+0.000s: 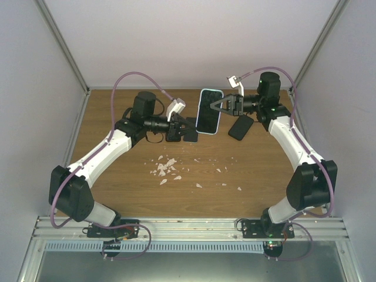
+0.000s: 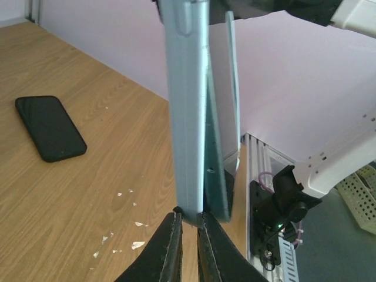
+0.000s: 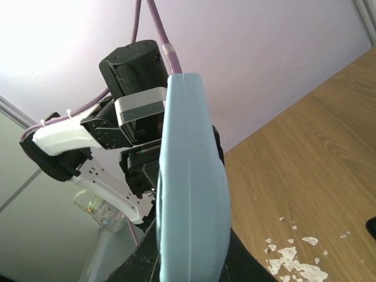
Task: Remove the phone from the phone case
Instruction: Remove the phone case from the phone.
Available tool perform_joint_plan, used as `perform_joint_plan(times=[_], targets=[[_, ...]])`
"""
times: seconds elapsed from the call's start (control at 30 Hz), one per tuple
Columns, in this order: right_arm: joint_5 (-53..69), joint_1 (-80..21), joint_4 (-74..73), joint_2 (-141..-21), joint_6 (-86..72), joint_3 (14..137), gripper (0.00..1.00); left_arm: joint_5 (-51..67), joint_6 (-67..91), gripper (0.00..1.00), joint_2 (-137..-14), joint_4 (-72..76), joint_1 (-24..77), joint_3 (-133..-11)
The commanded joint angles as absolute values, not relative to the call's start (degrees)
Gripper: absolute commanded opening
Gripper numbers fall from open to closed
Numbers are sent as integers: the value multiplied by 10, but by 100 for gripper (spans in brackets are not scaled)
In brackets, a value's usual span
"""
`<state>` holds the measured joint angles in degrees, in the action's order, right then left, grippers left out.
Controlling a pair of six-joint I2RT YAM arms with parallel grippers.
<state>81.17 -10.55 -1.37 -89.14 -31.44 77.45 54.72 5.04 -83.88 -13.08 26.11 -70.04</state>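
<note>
Top external view has the pale blue plastic phone case (image 1: 201,111) lifted off the brown wooden surface (image 1: 252,170), held between both arms toward the back. The dark-screened phone (image 1: 210,111) looks seated inside it, so nothing is out yet.

The right gripper (image 1: 218,106) has its jaws clamped across the case from the side, which I read as the anchoring hold. The left gripper (image 2: 188,218) has its jaws closing at the case's lower edge, well placed for prying.

In the left wrist view a thinner slab stands just behind the case edge. I cannot tell whether that is the phone lifting free. In the right wrist view the case stands edge-on in mid-frame and hides the screen side, with the jaw tips cut off below.

A black glossy slab (image 2: 50,128), perhaps another phone, lies flat beside scattered white scraps (image 1: 166,167).
</note>
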Motion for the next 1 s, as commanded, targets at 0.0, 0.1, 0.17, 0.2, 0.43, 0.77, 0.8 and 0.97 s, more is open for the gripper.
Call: perform_joint_plan(times=[0.0, 0.1, 0.17, 0.2, 0.43, 0.77, 0.8, 0.97], targets=[[902, -126, 21, -851, -367, 781, 1, 470, 43, 9, -862, -123, 260, -690], [907, -126, 27, -850, -376, 785, 0, 462, 42, 8, -867, -123, 260, -688], [907, -127, 29, -850, -379, 786, 1, 458, 43, 7, -870, -122, 260, -689], [908, -127, 29, -849, -379, 785, 1, 456, 46, 7, -872, -121, 260, -690], [912, -147, 31, -837, -375, 766, 1, 467, 78, 7, -888, -107, 262, -713], [929, -175, 3, -831, -344, 745, 1, 531, 141, 10, -920, -56, 262, -744], [929, -176, 3, -830, -342, 742, 1, 532, 140, 10, -921, -56, 262, -751], [931, -186, -11, -830, -331, 728, 0, 546, 144, 11, -926, -46, 262, -786]])
